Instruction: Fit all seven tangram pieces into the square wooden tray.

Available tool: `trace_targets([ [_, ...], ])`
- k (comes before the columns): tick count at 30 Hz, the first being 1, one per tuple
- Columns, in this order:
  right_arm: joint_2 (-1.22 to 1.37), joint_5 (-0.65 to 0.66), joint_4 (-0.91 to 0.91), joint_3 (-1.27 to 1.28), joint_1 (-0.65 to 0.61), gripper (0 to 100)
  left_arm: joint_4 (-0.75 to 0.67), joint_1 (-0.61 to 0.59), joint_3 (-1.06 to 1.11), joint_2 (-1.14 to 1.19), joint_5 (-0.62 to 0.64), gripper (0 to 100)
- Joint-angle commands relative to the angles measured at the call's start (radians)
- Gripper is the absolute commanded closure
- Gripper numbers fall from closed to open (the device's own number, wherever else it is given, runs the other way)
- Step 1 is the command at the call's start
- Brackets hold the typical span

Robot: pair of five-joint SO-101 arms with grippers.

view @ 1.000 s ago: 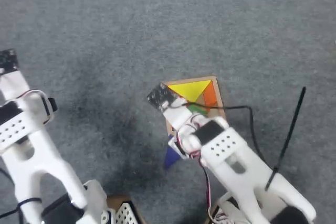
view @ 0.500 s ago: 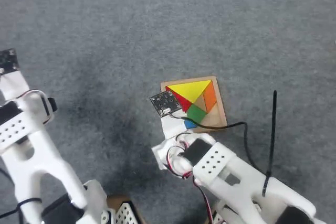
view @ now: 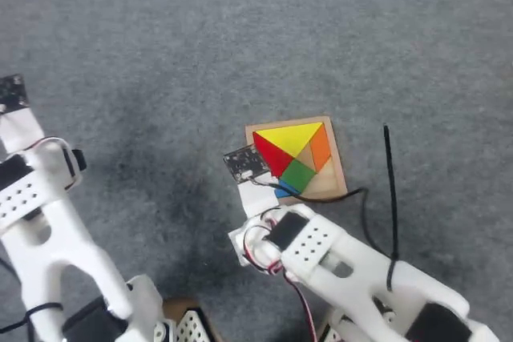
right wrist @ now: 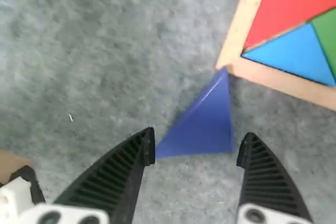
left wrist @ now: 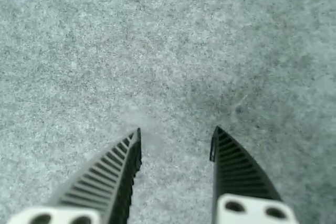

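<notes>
Here right arm [view: 321,246] covers tray [view: 337,158] corner — blue triangle [right wrist: 202,124] w/ tip at rim.

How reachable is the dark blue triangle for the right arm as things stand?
Probably yes: the right gripper hangs open over the dark blue triangle, which lies on the carpet beside the tray, with nothing between.

There is one square wooden tray [view: 327,187] and one grey carpet [view: 160,62]. Six flat coloured tangram pieces show. Five are in the tray: yellow triangle [view: 293,135], red triangle [view: 272,158], light blue triangle [right wrist: 294,56], orange piece [view: 321,148] and green piece [view: 298,174]. One dark blue triangle [right wrist: 205,124] is outside it. There are two white robot arms, the left arm [view: 40,206] and the right arm [view: 337,254].
</notes>
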Motion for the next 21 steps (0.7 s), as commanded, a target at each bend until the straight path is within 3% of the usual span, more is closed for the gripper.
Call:
trace_targets([
  [1,0.035,-0.012,0.035,-0.084,-0.005,74.8,-0.018,0.003,-0.021,-0.049,-0.015,79],
  [13,0.165,-0.002,0.076,-0.155,-0.002,75.6,-0.015,0.002,-0.021,-0.051,-0.015,79],
  [17,0.168,0.080,0.147,-0.212,-0.005,82.4,-0.014,0.002,-0.021,-0.051,-0.015,79],
  [21,0.168,0.081,0.151,-0.222,-0.005,81.4,-0.014,0.002,-0.021,-0.051,-0.015,79],
])
